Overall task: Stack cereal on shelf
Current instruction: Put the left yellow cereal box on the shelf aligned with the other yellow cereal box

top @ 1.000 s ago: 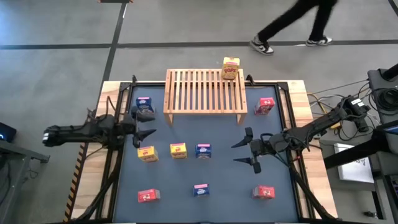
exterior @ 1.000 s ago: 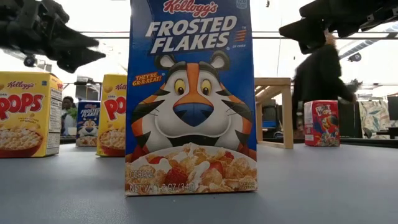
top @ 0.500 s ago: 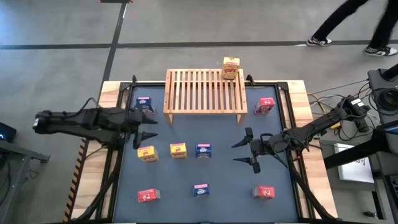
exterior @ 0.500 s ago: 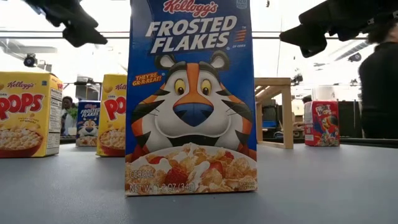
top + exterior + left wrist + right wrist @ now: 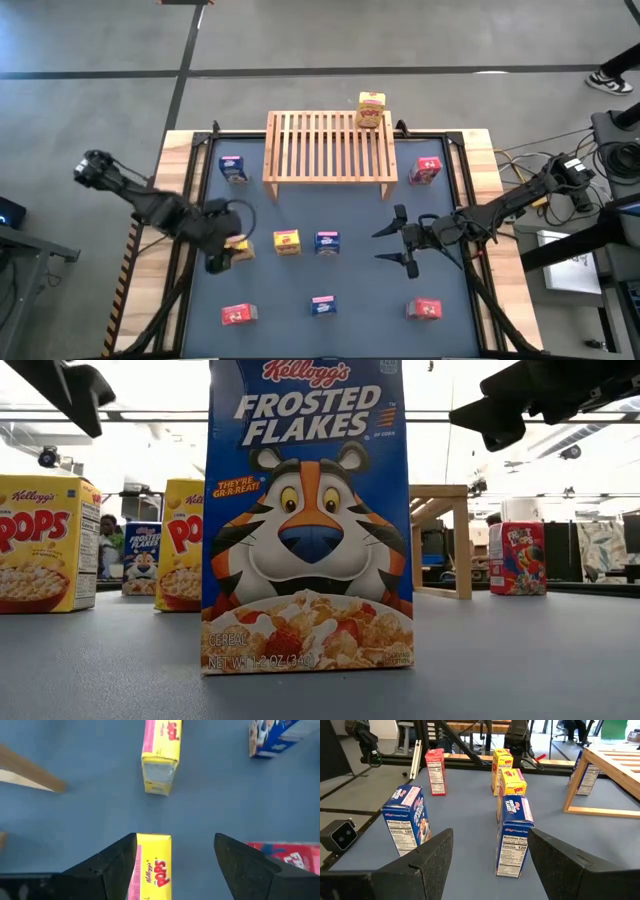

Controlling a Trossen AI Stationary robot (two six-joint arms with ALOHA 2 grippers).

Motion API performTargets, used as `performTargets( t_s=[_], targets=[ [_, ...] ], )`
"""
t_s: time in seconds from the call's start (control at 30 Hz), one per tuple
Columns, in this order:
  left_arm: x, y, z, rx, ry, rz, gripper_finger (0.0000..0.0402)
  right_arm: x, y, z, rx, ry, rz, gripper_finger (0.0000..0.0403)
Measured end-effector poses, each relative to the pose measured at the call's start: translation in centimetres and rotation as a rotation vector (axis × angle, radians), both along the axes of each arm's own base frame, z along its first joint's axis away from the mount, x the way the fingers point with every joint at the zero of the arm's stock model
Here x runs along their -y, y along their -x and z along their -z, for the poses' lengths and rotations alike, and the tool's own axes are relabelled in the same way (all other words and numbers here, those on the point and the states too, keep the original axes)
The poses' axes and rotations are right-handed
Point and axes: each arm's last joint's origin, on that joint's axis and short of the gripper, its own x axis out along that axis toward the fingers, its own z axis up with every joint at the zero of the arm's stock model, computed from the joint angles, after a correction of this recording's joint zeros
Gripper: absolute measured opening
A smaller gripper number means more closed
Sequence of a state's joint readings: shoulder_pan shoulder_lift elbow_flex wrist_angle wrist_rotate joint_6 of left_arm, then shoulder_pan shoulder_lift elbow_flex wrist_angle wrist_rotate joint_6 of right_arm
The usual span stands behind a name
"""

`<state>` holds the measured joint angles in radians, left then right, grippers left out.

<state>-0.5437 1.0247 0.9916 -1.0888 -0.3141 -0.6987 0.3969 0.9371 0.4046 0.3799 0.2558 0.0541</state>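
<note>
One yellow cereal box [image 5: 371,110] on the shelf [image 5: 330,147]; left gripper [image 5: 175,862], open and empty, hovers above another yellow box [image 5: 150,867] (next: lower, close, lift); right gripper [image 5: 397,241] waits open.

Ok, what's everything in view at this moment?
shelf: one, light wood, far edge of the table
yellow boxes: three; one on the shelf's right end, two in the middle row
blue boxes: three; left of the shelf, middle row, near row
red boxes: three; right of the shelf, near row left and right
table: one, blue-grey mat, wood border
shoe: a person's, floor beyond the table
left gripper: open, over the leftmost yellow box
right gripper: open, over the mat's right side
</note>
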Motion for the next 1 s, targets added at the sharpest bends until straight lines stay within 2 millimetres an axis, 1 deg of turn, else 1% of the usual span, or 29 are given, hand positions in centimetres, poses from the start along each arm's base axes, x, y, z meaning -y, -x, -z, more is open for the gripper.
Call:
performTargets(
  t_s=[0.13,0.23,0.33,0.5,0.63,0.77,1.0],
  targets=[
    [0.7,1.5,0.1,0.066,-0.086,-0.078,0.0249,0.0,0.0,0.0,-0.002,-0.014,0.004,0.0244],
    [0.8,2.2,0.2,0.085,-0.082,-0.124,0.0249,0.0,0.0,0.0,-0.005,-0.036,0.008,0.0244],
    [0.8,2.4,0.9,0.074,-0.075,-0.146,0.0249,0.0,0.0,0.0,-0.006,-0.05,0.011,0.0244],
    [0.8,2.7,3.2,-0.036,-0.044,-0.15,0.0249,0.0,0.0,-0.1,-0.002,-0.051,0.012,0.0244],
    [0.9,2.8,4.5,-0.051,-0.011,-0.154,0.0249,0.0,0.0,-0.2,0.015,-0.059,0.011,0.0244],
    [1.1,2.6,5.3,-0.034,0.026,-0.136,0.0249,0.0,0.0,-0.2,0.014,-0.062,0.012,0.0244],
    [1.0,2.7,5.9,-0.044,0.01,-0.138,0.0249,-0.2,-0.4,0.2,-0.001,-0.093,0.02,0.0244]
  ],
)
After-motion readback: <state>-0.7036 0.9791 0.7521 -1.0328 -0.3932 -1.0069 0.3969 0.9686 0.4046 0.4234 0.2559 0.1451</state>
